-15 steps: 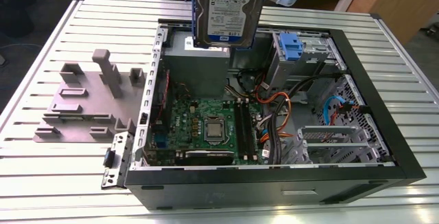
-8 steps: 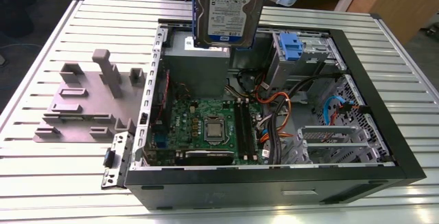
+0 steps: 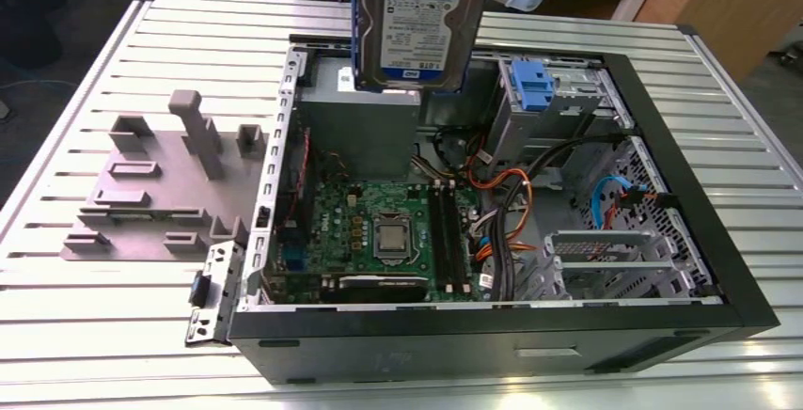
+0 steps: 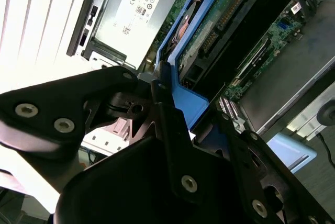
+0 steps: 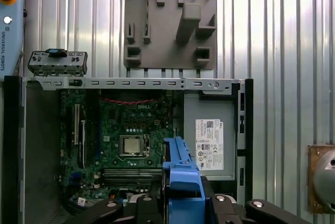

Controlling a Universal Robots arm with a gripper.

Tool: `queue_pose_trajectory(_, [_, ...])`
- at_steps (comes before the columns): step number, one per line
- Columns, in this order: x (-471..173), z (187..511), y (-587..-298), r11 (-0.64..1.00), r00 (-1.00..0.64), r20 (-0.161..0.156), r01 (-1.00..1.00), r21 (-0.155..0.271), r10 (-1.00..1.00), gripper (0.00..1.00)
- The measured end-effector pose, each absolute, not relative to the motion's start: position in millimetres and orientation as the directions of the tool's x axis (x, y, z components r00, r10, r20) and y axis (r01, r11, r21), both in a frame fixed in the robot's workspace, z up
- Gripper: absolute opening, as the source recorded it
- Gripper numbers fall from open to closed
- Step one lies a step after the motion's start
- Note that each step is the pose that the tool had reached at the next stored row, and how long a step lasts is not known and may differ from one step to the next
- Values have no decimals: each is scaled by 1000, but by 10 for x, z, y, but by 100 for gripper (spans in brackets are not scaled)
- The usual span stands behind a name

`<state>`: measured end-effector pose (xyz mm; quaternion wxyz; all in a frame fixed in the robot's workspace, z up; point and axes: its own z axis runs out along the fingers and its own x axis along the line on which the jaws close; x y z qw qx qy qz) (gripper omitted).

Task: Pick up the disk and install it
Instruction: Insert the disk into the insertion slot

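One disk (image 3: 415, 24) hangs upright at top centre of the exterior view, clamped in my end effector (image 5: 183, 203) above the open case (image 3: 502, 354); I'd hold it square and steady.

the disk (image 3: 415, 34) runs off the exterior view's top edge.

Even, bright light; glare whitens the slatted table (image 4: 31, 25).
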<state>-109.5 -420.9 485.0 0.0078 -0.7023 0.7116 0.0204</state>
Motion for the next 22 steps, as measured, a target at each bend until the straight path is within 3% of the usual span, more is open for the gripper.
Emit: queue_pose_trajectory(22, [-1095, 4832, -4632, 13, -14, -34, -1000, 18, -999, 36])
